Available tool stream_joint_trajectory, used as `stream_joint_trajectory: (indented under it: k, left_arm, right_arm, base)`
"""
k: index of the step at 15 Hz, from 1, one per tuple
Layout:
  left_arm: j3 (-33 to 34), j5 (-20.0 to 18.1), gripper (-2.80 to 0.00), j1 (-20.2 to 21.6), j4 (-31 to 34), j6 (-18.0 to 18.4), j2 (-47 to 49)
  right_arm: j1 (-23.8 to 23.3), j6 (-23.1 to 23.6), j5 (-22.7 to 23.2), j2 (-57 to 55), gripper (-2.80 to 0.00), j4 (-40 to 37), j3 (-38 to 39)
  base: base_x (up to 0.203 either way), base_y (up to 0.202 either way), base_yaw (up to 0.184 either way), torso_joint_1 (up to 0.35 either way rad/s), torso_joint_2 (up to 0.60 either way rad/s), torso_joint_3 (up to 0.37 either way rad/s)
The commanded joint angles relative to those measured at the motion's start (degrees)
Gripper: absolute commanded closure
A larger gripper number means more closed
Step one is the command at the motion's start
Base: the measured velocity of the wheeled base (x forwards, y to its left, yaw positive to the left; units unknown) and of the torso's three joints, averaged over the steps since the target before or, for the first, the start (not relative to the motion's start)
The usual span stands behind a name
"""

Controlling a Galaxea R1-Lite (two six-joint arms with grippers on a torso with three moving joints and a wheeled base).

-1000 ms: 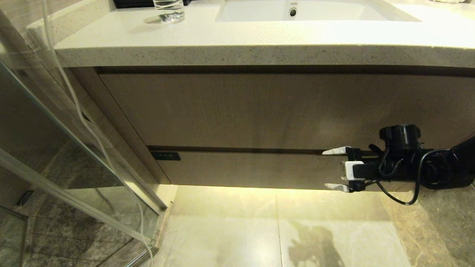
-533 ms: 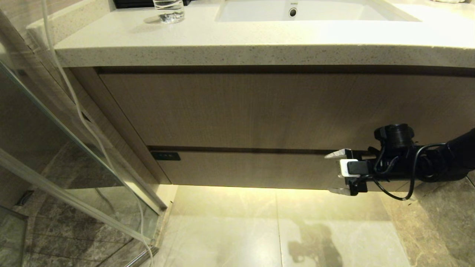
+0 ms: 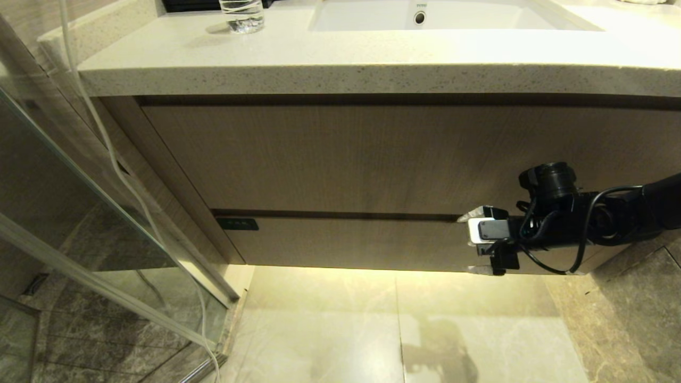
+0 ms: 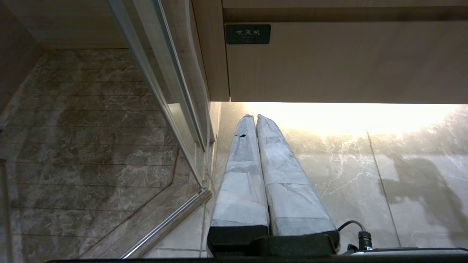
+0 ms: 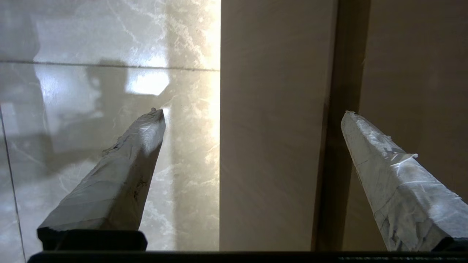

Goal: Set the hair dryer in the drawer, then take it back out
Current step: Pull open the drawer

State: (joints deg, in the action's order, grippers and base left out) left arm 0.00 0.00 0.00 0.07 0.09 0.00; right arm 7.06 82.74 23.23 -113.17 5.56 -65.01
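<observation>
The drawer (image 3: 362,242) is the low wood-grain front under the vanity, pushed in, with a small black tag (image 3: 237,224) at its left corner. My right gripper (image 3: 471,243) hovers in front of its right part, open wide. One fingertip is level with the dark gap above the drawer, the other with its lower edge. In the right wrist view the drawer front (image 5: 274,128) lies between the spread fingers of the right gripper (image 5: 252,114), with nothing held. My left gripper (image 4: 255,117) is shut and empty, parked low near the drawer's (image 4: 329,62) tagged corner. The hair dryer is out of view.
A taller wood-grain panel (image 3: 372,154) sits above the drawer, under a speckled countertop (image 3: 340,64) with a sink (image 3: 452,16) and a drinking glass (image 3: 242,16). A glass shower door (image 3: 106,213) stands at the left. Marble floor (image 3: 404,330) spreads below.
My right arm has slid left along the drawer front, its fingers still spread. The drawer and the left arm have not moved.
</observation>
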Motion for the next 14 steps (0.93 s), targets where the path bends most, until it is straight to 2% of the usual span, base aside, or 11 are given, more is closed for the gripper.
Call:
stream_joint_trajectory:
  k: [1,9,14]
  left_arm:
    - [0.0,0.0,0.0,0.0,0.0,0.0,0.0]
    - [0.0,0.0,0.0,0.0,0.0,0.0,0.0]
    - [0.0,0.0,0.0,0.0,0.0,0.0,0.0]
  right_arm:
    - [2.6,-0.6,-1.1,0.7,-2.8,0.4,-0.4]
    - [6.9,-0.6,-11.5,-2.0,-2.8,1.7,-1.0]
    - [7.1,-1.0,-13.5,-5.0,-2.8,2.0,-2.5]
  base:
    - [0.0,0.0,0.0,0.0,0.0,0.0]
    - [0.0,0.0,0.0,0.0,0.0,0.0]
    - [0.0,0.0,0.0,0.0,0.0,0.0]
